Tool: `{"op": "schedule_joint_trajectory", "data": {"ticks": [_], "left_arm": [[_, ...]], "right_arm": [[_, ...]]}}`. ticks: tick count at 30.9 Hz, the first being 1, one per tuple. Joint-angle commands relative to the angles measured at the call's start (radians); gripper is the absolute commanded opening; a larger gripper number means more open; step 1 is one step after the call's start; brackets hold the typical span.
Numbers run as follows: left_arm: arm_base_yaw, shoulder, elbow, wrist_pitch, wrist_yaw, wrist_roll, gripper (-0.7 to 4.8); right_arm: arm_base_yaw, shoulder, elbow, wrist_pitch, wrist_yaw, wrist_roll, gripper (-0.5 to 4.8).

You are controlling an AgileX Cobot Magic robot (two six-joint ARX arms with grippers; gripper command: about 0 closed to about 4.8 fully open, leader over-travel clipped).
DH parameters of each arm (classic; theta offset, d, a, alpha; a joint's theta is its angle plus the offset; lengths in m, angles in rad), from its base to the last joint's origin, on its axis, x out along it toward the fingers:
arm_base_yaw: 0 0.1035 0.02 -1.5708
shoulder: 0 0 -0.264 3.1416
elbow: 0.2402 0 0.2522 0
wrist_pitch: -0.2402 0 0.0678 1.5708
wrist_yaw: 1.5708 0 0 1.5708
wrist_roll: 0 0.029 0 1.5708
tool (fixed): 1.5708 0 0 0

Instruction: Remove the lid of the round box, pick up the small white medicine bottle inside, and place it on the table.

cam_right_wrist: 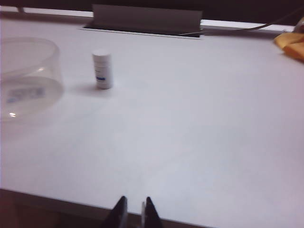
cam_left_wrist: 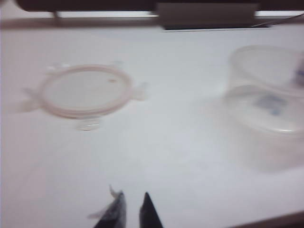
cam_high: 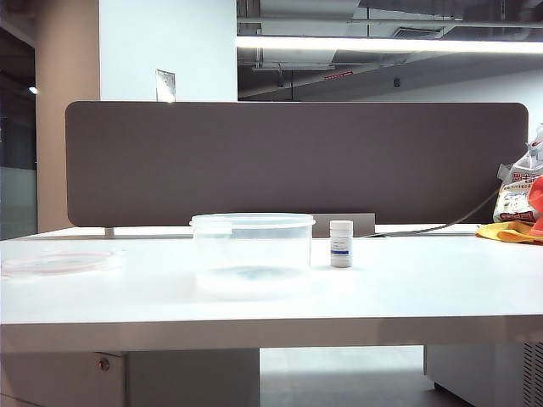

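The lid point(cam_high: 55, 261) lies flat on the table point(cam_high: 424, 284) at the far left, apart from the round box point(cam_high: 252, 252), which stands uncovered in the middle. The small white medicine bottle point(cam_high: 341, 244) stands upright on the table just right of the box, outside it. Neither arm shows in the exterior view. In the left wrist view my left gripper point(cam_left_wrist: 133, 195) hangs over bare table, well short of the lid point(cam_left_wrist: 85, 90) and the box point(cam_left_wrist: 268, 95), fingertips almost together, holding nothing. My right gripper point(cam_right_wrist: 136, 199) hovers at the table's front edge, far from the bottle point(cam_right_wrist: 102, 69), likewise nearly closed and empty.
A dark brown partition point(cam_high: 297, 161) runs along the back of the table, with a grey cable box point(cam_high: 344, 225) at its foot. A yellow cloth point(cam_high: 509, 231) and a printed bag point(cam_high: 517, 191) sit at the far right, with a cable running to them.
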Motion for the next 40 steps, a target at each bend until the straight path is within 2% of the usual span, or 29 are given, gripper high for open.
{"op": "schedule_joint_trajectory", "data": {"ticks": [1, 7, 13, 32, 34, 38, 40], "left_arm": [[0.001, 0.006, -0.011, -0.007, -0.080, 0.027, 0.48], [0.002, 0.061, -0.013, 0.000, -0.063, 0.023, 0.49], [0.002, 0.082, -0.013, 0.007, -0.034, 0.023, 0.49], [0.002, 0.082, -0.013, 0.008, -0.034, 0.005, 0.51], [0.018, 0.076, -0.013, 0.008, -0.034, 0.010, 0.51], [0.104, -0.003, -0.013, 0.010, -0.035, 0.013, 0.51], [0.136, -0.004, -0.015, 0.045, -0.034, -0.024, 0.52]], "right_arm": [[-0.002, 0.000, -0.004, 0.007, 0.023, -0.042, 0.49], [-0.005, 0.000, -0.004, 0.004, 0.018, -0.042, 0.50], [-0.005, 0.000, -0.004, 0.003, -0.039, -0.043, 0.53], [-0.003, 0.000, -0.004, 0.012, -0.031, -0.031, 0.53], [-0.003, 0.000, -0.004, 0.012, -0.031, -0.030, 0.53], [-0.003, 0.000, -0.004, 0.012, -0.031, -0.031, 0.53], [-0.004, 0.000, -0.004, 0.012, -0.031, -0.031, 0.53]]}}
